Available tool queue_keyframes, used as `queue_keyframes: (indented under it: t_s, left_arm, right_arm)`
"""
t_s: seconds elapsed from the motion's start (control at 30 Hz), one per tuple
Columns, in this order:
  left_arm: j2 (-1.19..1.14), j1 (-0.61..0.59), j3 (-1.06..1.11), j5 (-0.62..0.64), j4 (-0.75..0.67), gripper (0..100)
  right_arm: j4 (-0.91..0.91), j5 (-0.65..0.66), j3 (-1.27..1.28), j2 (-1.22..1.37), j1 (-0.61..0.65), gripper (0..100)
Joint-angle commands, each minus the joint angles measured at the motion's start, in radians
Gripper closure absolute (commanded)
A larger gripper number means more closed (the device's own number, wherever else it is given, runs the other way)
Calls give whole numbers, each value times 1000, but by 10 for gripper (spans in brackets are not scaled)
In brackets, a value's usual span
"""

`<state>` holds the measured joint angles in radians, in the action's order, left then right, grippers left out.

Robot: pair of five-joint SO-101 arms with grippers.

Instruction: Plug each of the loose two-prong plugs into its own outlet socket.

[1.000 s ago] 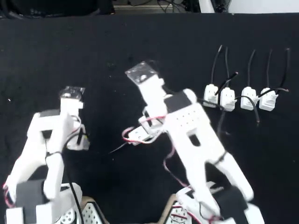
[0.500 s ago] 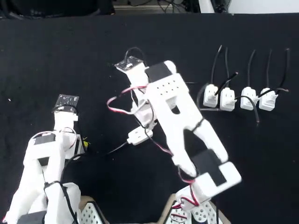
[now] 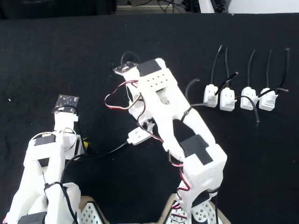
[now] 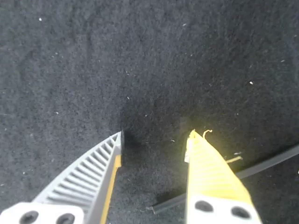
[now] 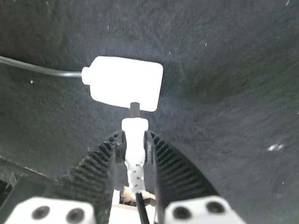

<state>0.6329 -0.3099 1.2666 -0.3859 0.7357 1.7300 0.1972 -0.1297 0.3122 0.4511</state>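
A loose white outlet socket (image 5: 124,84) lies flat on the black table, its thin black cord leading off one end. My right gripper (image 5: 134,137) is shut on a small white two-prong plug (image 5: 134,154), whose dark tip meets the socket's side. In the high view the same socket (image 3: 137,136) lies at the middle of the table, just below the right arm's wrist (image 3: 156,91). My left gripper (image 4: 154,137) stands open over bare cloth at the lower left, with nothing between its grey finger (image 4: 100,170) and yellow finger (image 4: 205,168).
Several white sockets (image 3: 238,98) with black cords sit in a row at the right. The loose socket's cord (image 3: 100,152) runs towards the left arm (image 3: 46,158) and crosses the left wrist view as a black cable (image 4: 266,162). The black table (image 3: 56,56) spreads wide behind.
The right arm has turned and come down a little over the loose socket, still holding the plug. The left arm pulled back a little earlier and has since stayed still.
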Motion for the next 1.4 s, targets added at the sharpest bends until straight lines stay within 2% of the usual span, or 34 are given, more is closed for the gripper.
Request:
queue_keyframes:
  t_s: [0.0, 0.57, 1.37]
  left_arm:
    - [2, -1, 10, -8, -14, 784]
    - [0, -2, 12, -8, -14, 784]
    - [0, -4, 12, -8, -14, 784]
  right_arm:
    - [29, -9, -84, 15, 11, 988]
    - [34, 121, -108, 74, 11, 988]
    - [32, 117, -74, 76, -43, 988]
